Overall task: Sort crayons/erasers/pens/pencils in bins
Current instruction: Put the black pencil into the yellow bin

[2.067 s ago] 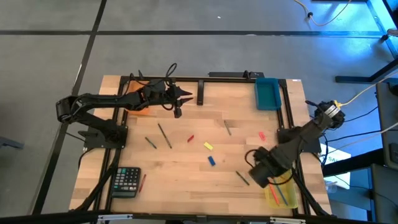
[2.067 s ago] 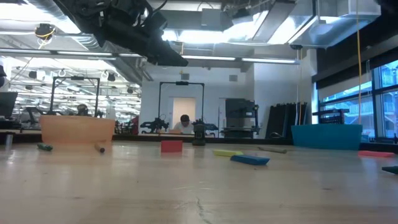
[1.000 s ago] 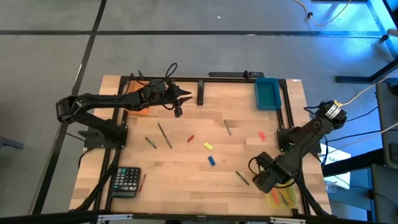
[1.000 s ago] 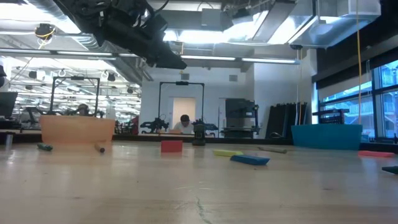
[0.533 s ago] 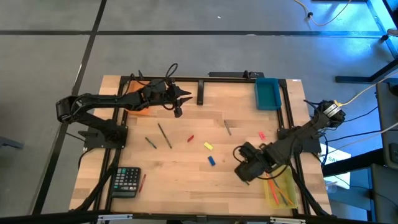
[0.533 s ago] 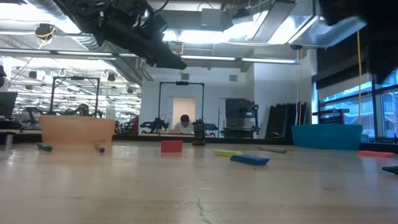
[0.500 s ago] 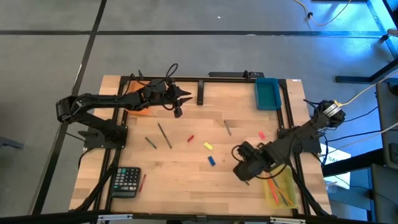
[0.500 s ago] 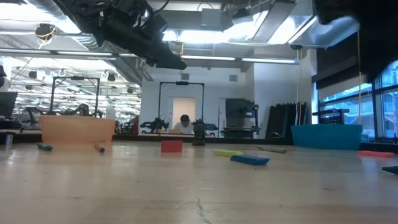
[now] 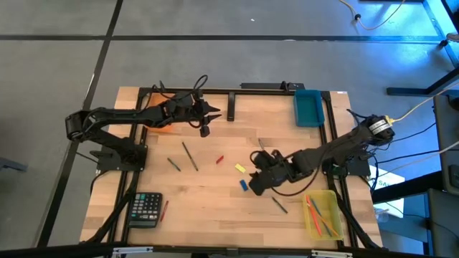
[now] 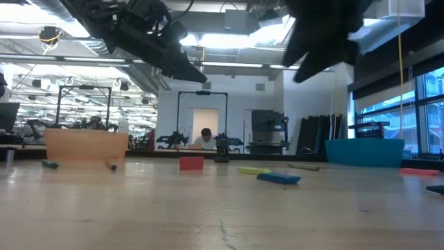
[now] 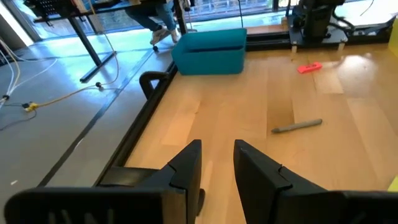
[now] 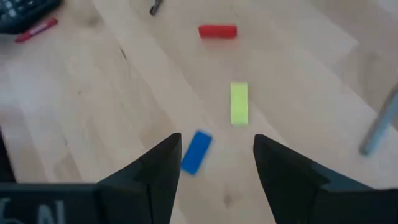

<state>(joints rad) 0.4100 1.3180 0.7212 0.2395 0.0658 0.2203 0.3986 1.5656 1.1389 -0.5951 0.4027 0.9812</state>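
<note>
My right gripper (image 9: 249, 186) hangs open above the table's middle, over the blue eraser (image 12: 198, 151), which lies flat on the wood beside the yellow eraser (image 12: 239, 103). A red crayon (image 12: 217, 31) lies farther toward the left edge. The pink eraser (image 9: 302, 155) lies at the right. My left gripper (image 9: 214, 110) hovers open near the middle of the far side, over bare wood beside the black bar; nothing is between its fingers (image 11: 186, 163). The teal bin (image 9: 308, 107) stands at the far right. The yellow bin (image 9: 323, 213), at the near right, holds several coloured pens.
A black calculator (image 9: 147, 209) with a red pen (image 9: 165, 209) beside it lies at the near left. Grey pencils lie loose on the wood (image 9: 190, 155), (image 9: 174, 164), (image 9: 263, 147), (image 9: 280, 206). A black bar (image 9: 232, 106) stands at the far edge.
My right gripper has swung from over the yellow bin at the near right toward the table's middle, turning as it went. It now hangs over the blue eraser and has opened. No object has moved.
</note>
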